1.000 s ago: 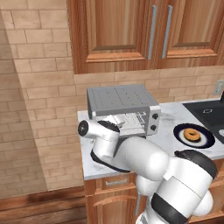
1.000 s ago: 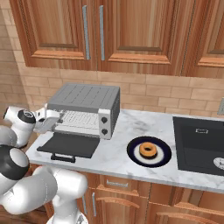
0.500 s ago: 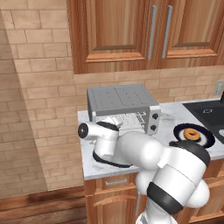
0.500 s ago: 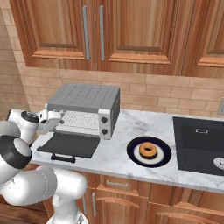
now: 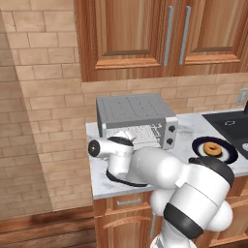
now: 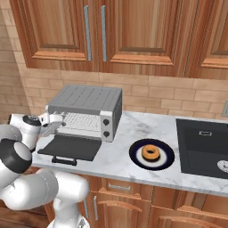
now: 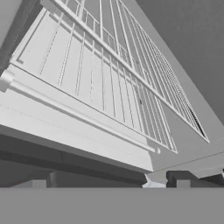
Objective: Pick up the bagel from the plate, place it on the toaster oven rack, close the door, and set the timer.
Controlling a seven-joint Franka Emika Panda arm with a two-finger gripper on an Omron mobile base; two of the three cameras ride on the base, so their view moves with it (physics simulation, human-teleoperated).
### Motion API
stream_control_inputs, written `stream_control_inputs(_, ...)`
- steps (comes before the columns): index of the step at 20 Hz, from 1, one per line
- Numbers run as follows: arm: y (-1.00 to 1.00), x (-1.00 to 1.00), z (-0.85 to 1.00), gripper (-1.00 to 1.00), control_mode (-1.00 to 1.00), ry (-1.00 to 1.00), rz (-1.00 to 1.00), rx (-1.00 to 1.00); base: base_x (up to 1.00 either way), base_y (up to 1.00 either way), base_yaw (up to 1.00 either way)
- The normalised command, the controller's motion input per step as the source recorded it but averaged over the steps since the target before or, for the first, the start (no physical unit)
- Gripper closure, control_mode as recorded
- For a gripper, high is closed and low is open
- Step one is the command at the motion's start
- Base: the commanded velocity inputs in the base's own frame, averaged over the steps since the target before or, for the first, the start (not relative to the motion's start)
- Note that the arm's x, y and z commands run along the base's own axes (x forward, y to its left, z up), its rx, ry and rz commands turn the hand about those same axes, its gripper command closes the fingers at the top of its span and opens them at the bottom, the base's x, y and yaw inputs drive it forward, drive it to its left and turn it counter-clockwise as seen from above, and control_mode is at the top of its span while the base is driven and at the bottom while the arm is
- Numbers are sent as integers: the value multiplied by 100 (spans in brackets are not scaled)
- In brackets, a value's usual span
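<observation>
Your gripper (image 6: 53, 126) sat at the left end of the counter (image 6: 124, 133), right at the front left corner of the toaster oven (image 6: 84, 111), jaws spread wide with nothing held. The bagel (image 6: 151, 153) lay well apart from it, on the plate (image 6: 135, 153) out past the oven's right side, near the counter's front edge and just left of the black sink (image 6: 202, 147). Bagel sat about centre on the plate, flat, hole up. Nothing else on the plate.

You had the door (image 6: 71, 148) dropped fully open, lying flat toward the counter's front edge, bar handle (image 6: 63, 160) along its outer edge. The toaster oven rack (image 7: 113, 74) showed inside the cavity in the hand view, close up and running diagonally, bare of food. From the left base view the bagel (image 5: 211, 148) sat on the plate (image 5: 227, 154) toward the counter's right end, your arm's white body covering the counter's front left. Fingertips (image 7: 188, 178) were dark, just short of the oven's opening; contact unclear.
</observation>
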Motion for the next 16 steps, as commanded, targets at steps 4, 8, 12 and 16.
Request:
stream_control_inputs(4, -16, 5, 0, -100, -100, 0, 1, 3, 0, 0, 0)
stream_control_inputs(8, -14, 1, 0, -100, -100, 0, 2, 3, 0, 0, 0)
stream_control_inputs(12, -11, 0, 0, -100, -100, 0, 3, 2, 0, 0, 0)
stream_control_inputs(16, -9, 1, 0, -100, -100, 0, 2, 0, 0, 0, 0)
